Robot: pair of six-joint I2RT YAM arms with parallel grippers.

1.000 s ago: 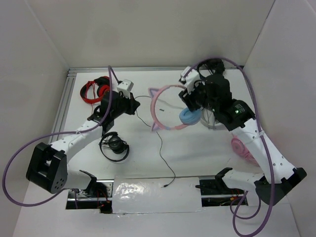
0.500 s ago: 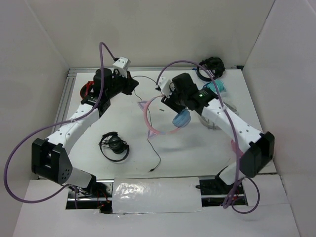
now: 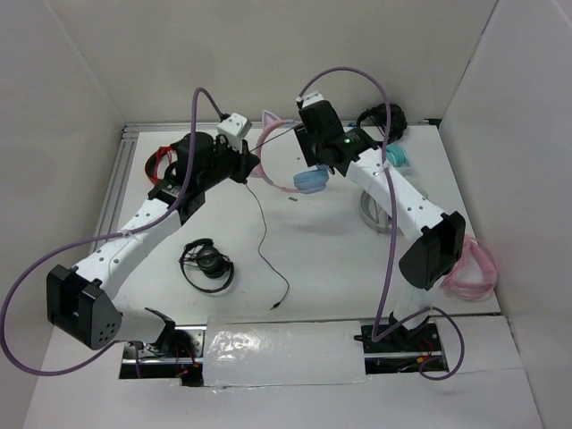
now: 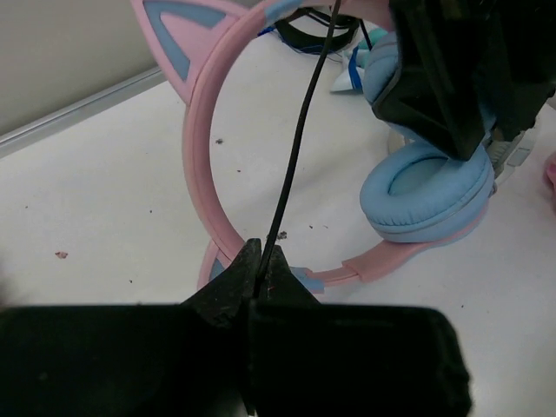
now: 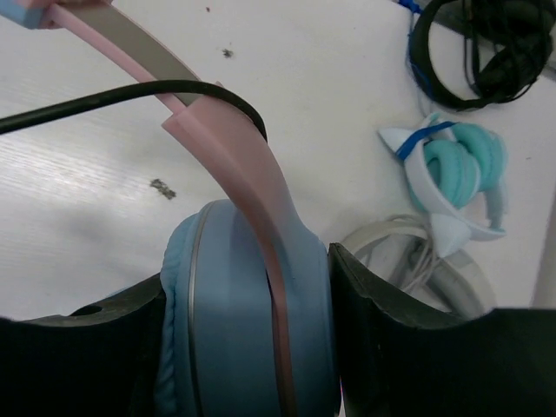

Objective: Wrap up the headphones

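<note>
The headphones [image 3: 271,154] hang above the table at the back middle, pink headband with a cat ear up and a light blue ear cup [image 3: 310,182] lowest. My right gripper [image 3: 313,170] is shut on the other ear cup, one finger on each side, the headband [image 5: 234,156] rising between them. My left gripper [image 3: 251,170] is just left of the headband, shut on the thin black cable [image 4: 295,148]. From there the cable [image 3: 263,241] hangs down and its plug end rests on the table. The headband [image 4: 198,130] and ear cup [image 4: 426,187] also show in the left wrist view.
Red-and-black headphones [image 3: 168,164] lie at the back left, small black headphones [image 3: 207,264] under the left arm. All-pink headphones [image 3: 474,273] lie at the right edge. Teal-and-white headphones [image 5: 452,169], black headphones [image 5: 486,43] and grey-white headphones sit at the back right.
The right arm has swung the headphones to the back and left, uncovering the pink headphones. The left gripper kept the cable and followed, and the plug end was dragged up the table.
</note>
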